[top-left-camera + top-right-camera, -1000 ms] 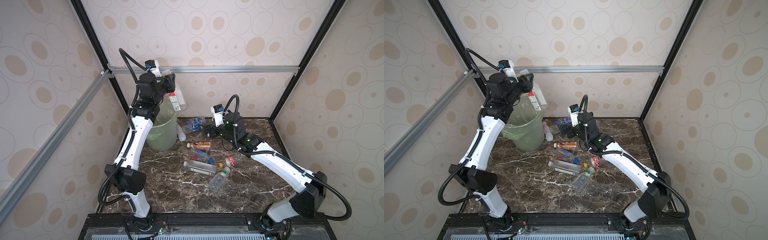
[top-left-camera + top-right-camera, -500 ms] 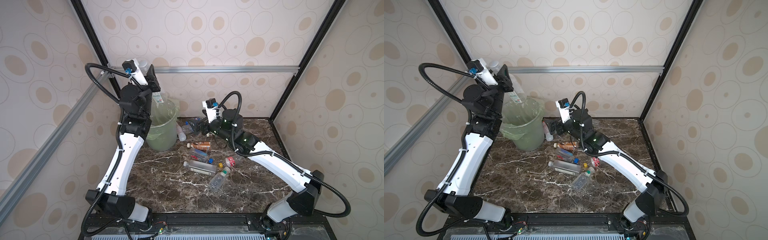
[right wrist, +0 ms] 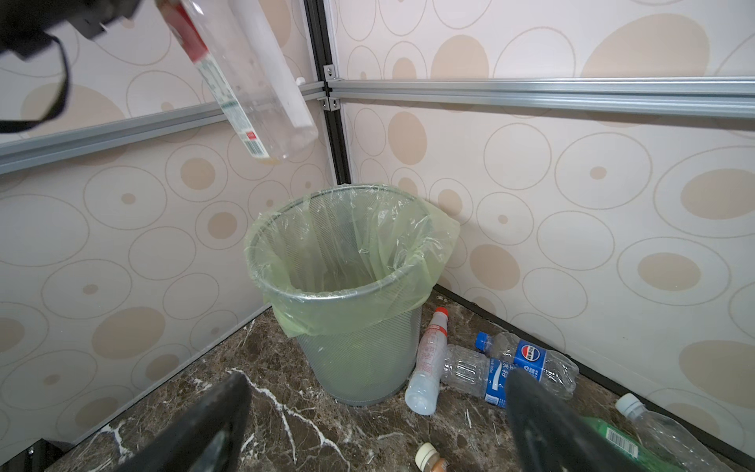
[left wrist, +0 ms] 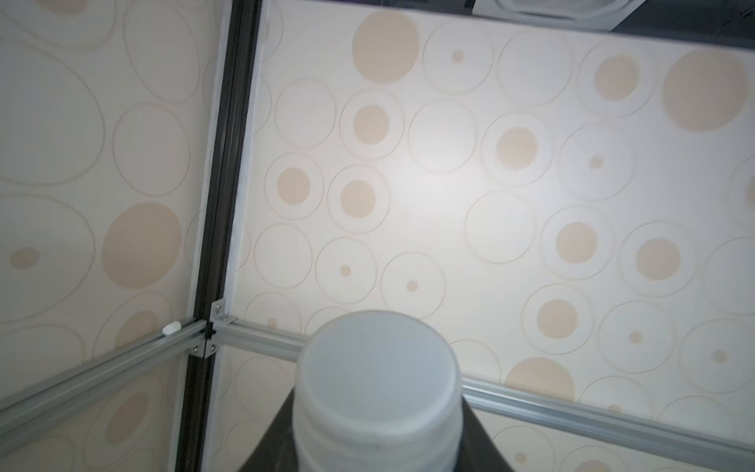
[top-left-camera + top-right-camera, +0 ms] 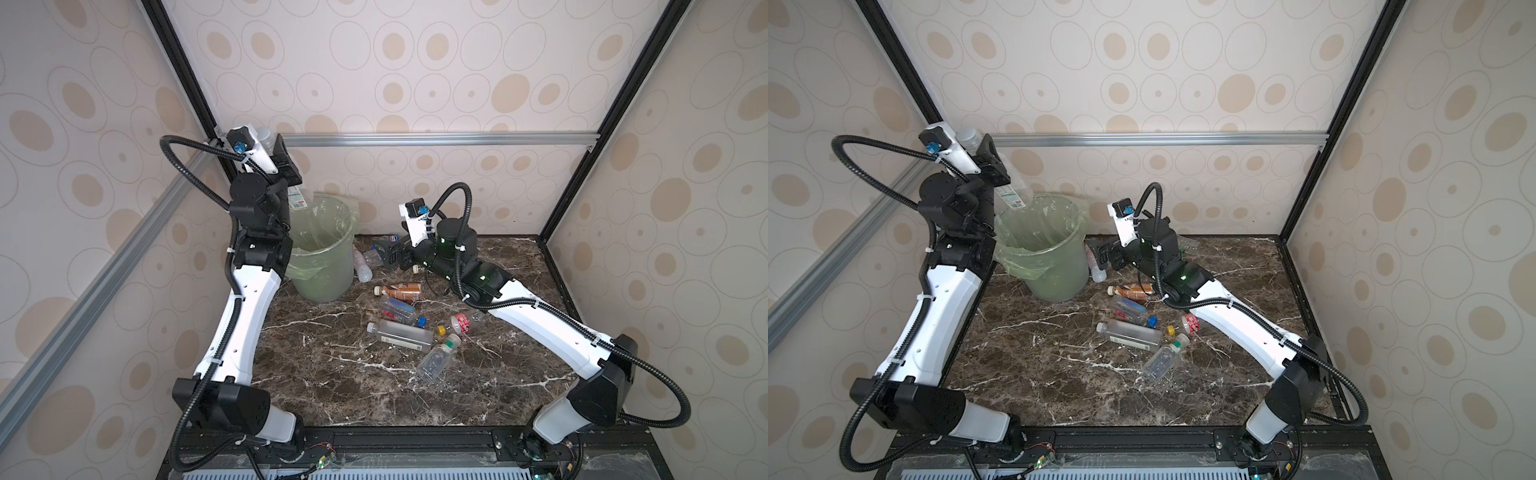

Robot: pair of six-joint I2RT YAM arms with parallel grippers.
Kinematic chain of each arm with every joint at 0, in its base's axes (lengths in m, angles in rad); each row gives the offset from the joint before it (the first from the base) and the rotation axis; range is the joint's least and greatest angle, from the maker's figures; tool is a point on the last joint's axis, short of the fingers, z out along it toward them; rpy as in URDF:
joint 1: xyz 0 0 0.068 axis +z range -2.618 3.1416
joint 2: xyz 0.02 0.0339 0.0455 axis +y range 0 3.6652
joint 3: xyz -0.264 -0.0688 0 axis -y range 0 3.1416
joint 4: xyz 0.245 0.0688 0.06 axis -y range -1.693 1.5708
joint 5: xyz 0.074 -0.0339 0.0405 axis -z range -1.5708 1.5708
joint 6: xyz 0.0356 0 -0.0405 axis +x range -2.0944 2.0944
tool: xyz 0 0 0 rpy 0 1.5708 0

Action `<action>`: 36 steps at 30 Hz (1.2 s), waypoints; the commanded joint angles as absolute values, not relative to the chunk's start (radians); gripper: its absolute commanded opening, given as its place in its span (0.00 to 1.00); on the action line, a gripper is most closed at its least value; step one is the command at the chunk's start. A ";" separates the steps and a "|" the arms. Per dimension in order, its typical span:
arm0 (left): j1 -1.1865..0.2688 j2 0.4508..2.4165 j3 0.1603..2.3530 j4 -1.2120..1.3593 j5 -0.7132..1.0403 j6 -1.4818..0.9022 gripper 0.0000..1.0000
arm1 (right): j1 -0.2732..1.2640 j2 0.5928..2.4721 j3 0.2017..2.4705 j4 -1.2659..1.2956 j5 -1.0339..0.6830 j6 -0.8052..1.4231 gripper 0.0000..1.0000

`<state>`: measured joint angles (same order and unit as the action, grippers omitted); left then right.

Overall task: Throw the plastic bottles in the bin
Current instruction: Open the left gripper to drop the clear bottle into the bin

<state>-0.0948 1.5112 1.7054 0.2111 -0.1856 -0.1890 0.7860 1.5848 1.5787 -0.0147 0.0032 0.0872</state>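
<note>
In the right wrist view the raised bottle ran off the edge, its cap unseen. The right fingers were blurred and cropped, hiding part of a green bottle.

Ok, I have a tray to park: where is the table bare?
Bare: the near half of the table, up to the nearest bottle; also the far right corner behind the right arm. Crowded: the bottles from the bin across to the right gripper, and the heap mid-table.
</note>
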 commanded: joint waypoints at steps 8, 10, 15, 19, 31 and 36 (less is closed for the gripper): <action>-0.095 1.616 1.932 -0.132 -0.067 -0.282 0.99 | 0.792 1.562 1.545 0.004 0.009 0.094 1.00; -0.106 1.624 1.967 -0.163 -0.067 -0.280 0.99 | 0.793 1.559 1.539 0.006 0.009 0.098 1.00; -0.136 1.618 1.987 -0.189 -0.057 -0.285 0.99 | 0.792 1.547 1.520 0.007 0.020 0.103 1.00; -0.181 1.617 1.999 -0.219 -0.046 -0.295 0.99 | 0.790 1.548 1.522 -0.018 0.054 0.105 1.00; -0.308 1.558 1.822 -0.167 0.170 -0.494 0.99 | 0.708 1.625 1.473 -0.060 0.060 0.204 1.00; -0.356 1.486 1.659 -0.089 0.208 -0.582 0.99 | 0.667 1.748 1.472 -0.029 0.020 0.264 1.00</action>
<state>-0.3328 1.5433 1.7035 -0.1593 0.1535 -0.4934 0.6823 1.6775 1.4879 -0.0303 0.0475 0.2081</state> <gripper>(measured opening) 0.990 0.997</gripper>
